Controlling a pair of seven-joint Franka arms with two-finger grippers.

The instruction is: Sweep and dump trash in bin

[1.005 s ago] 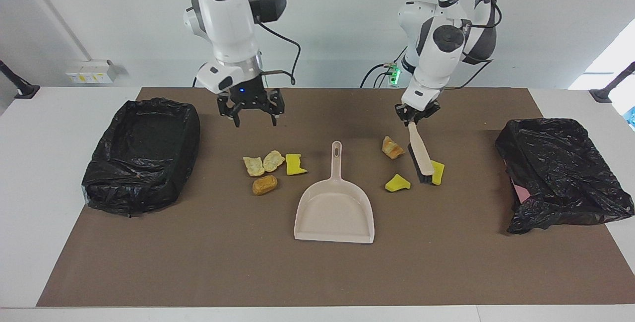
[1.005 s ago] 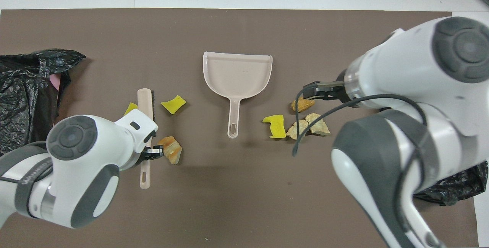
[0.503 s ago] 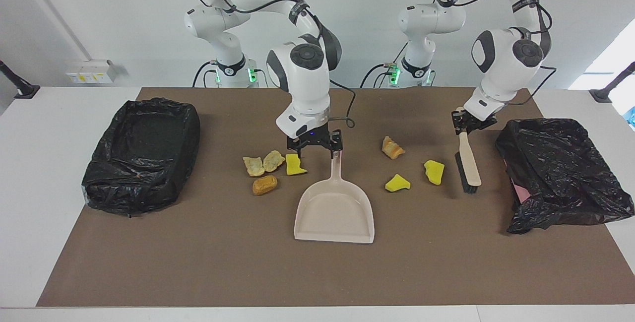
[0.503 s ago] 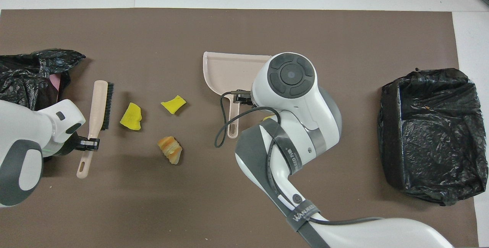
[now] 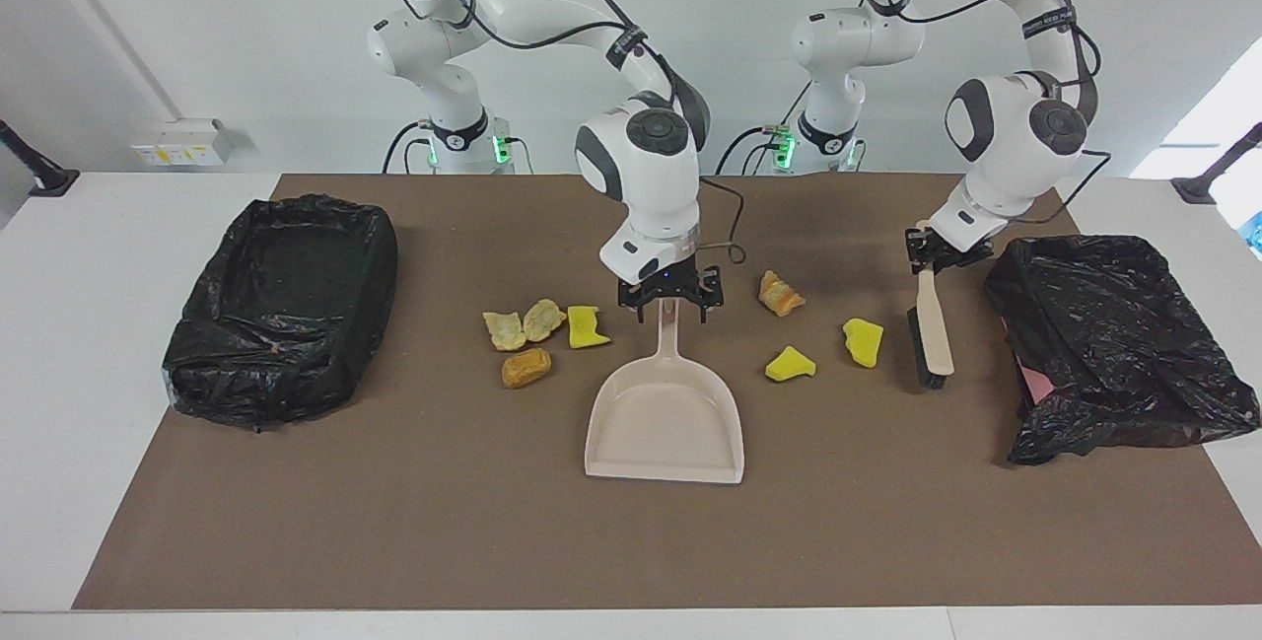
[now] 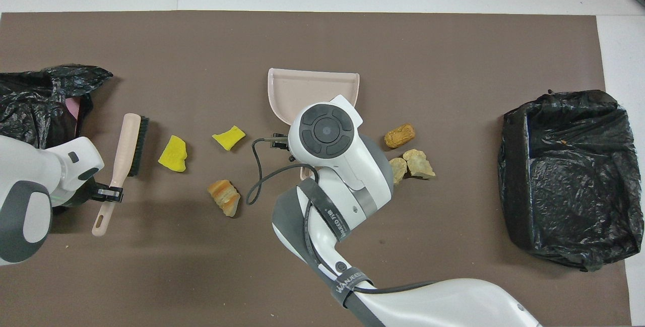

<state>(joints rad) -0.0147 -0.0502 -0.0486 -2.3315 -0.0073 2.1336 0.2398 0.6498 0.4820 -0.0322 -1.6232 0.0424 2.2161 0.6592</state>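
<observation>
Right claw [image 5: 669, 303] open over dustpan handle, left claw [image 5: 929, 252] clamped on brush [image 5: 931, 329].
Dustpan [image 5: 666, 420] lies flat mid-tabletop, long axis running straight away from the robots, handle end nearest them and directly under the right claw, whose fingers straddle it without closing yet. Trash [image 5: 530, 333] sits in two clusters beside the dustpan: four scraps toward the right arm's end, three [image 5: 791, 364] toward the left arm's end, near the brush. Bins [image 5: 281, 305] at both ends. Arm band reads "WANJEED" [image 6: 347, 280], roughly.
</observation>
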